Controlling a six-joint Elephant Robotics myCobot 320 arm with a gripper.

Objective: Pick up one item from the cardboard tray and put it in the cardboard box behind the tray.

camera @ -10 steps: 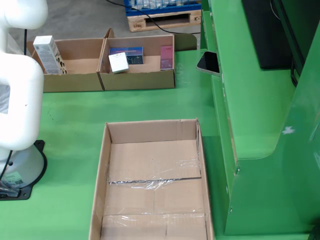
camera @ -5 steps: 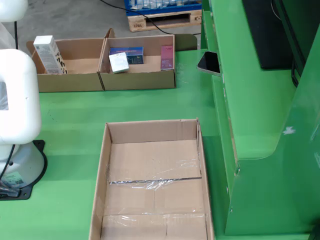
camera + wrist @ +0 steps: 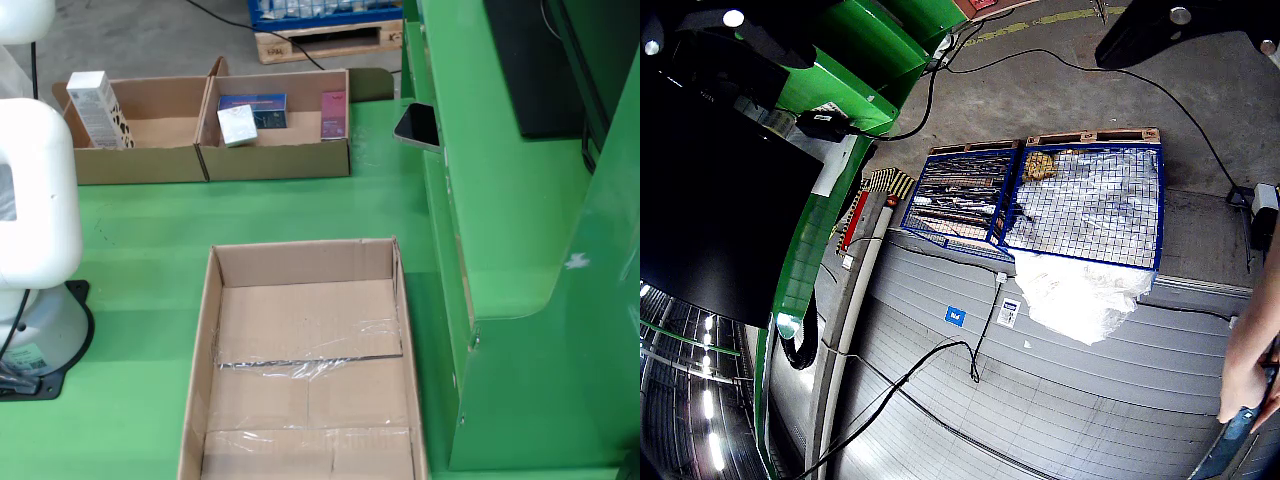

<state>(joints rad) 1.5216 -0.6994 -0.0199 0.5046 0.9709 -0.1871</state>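
In the still view, a low cardboard tray (image 3: 275, 160) with two compartments stands at the back of the green table. Its left compartment holds an upright white carton (image 3: 95, 110). Its right compartment holds a blue box (image 3: 255, 108), a small silvery box (image 3: 237, 127) and a pink box (image 3: 333, 114). A large empty cardboard box (image 3: 205, 330) lies nearer the camera, with clear tape across its floor. Only the white arm body (image 3: 30, 190) shows here. In the wrist view, the gripper (image 3: 970, 45) shows as two dark fingers (image 3: 1160, 30) at the top corners, wide apart and empty, facing the floor off the table.
A dark phone (image 3: 418, 125) lies on the green ledge to the right of the tray. The wrist view shows a black screen (image 3: 710, 200), blue wire cages on pallets (image 3: 1040, 200), cables, and a person's hand (image 3: 1250, 360) at the right edge.
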